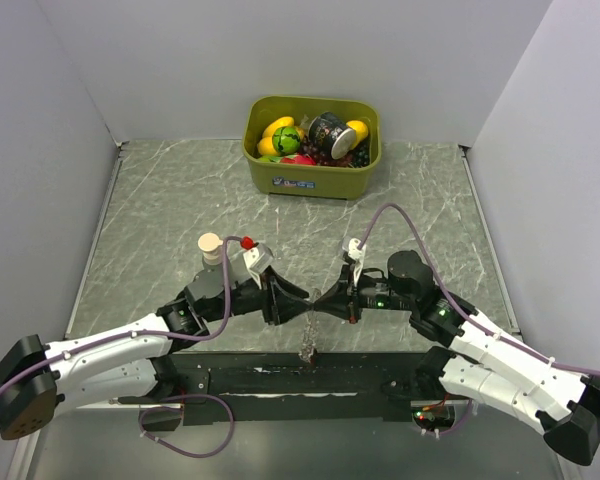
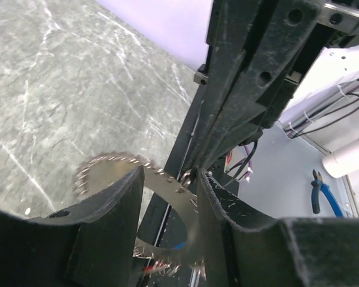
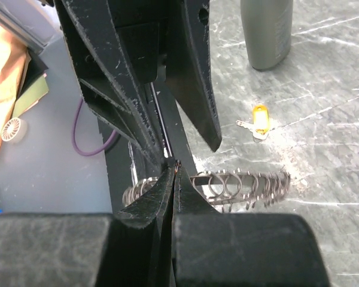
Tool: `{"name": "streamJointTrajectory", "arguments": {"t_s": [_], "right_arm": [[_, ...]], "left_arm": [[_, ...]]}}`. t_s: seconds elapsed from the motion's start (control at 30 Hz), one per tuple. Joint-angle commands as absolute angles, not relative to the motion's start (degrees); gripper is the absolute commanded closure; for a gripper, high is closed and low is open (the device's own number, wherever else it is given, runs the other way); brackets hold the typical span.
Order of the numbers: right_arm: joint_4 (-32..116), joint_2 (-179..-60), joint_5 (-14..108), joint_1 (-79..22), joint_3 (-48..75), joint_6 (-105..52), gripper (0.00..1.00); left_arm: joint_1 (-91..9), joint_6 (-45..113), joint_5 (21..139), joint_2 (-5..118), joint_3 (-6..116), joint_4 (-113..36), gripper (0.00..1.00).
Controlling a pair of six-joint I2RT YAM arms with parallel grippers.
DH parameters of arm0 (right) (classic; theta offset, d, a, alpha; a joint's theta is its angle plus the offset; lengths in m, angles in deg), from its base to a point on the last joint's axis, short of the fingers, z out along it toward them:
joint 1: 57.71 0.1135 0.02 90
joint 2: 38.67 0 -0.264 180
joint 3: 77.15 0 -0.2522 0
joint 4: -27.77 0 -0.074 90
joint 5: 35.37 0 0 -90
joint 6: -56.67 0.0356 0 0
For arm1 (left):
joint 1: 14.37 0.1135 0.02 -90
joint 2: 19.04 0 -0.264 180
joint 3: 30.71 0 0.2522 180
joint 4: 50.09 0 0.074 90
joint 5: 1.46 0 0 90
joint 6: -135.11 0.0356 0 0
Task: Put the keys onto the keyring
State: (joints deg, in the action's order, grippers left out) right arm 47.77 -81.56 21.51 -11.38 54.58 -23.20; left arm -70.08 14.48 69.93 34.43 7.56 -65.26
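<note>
While the right gripper [image 3: 175,167], clamped shut, pinches the keyring [image 3: 239,185] at its tips and the left gripper [image 2: 170,179] straddles it half-open, gripping nothing yet, a mistimed squeeze could tug that loop loose and drop it, with the yellow key [image 3: 260,118] lying farther out on the table [image 3: 323,72].

The black left hand [image 1: 302,300] and black right hand [image 1: 323,301] meet tip to tip mid-frame; left fingers [image 2: 107,221] apart, right fingers [image 3: 158,200] pressed together.

White arms [image 1: 110,355] carry scuffed black fingers [image 2: 107,221] and purple cables [image 3: 79,128].
</note>
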Motion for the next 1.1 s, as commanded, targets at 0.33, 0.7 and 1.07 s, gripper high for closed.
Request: {"name": "streamJointTrajectory", "arguments": {"t_s": [0.33,0.7,1.07], "right_arm": [[39.9,-78.6,21.1,-12.2,51.7,-23.4,1.0],[38.7,-78.1,20.5,-12.4,51.8,-22.4,1.0],[37.6,-78.5,19.9,-13.6,51.7,-21.4,0.82]], "left_arm": [[-69.9,14.8,62.2,35.3,8.7,-73.2,0.65],[-69.8,15.2,63.8,35.2,7.7,-76.4,0.99],[-69.8,17.4,67.5,30.0,4.3,-76.6,0.99]]}}
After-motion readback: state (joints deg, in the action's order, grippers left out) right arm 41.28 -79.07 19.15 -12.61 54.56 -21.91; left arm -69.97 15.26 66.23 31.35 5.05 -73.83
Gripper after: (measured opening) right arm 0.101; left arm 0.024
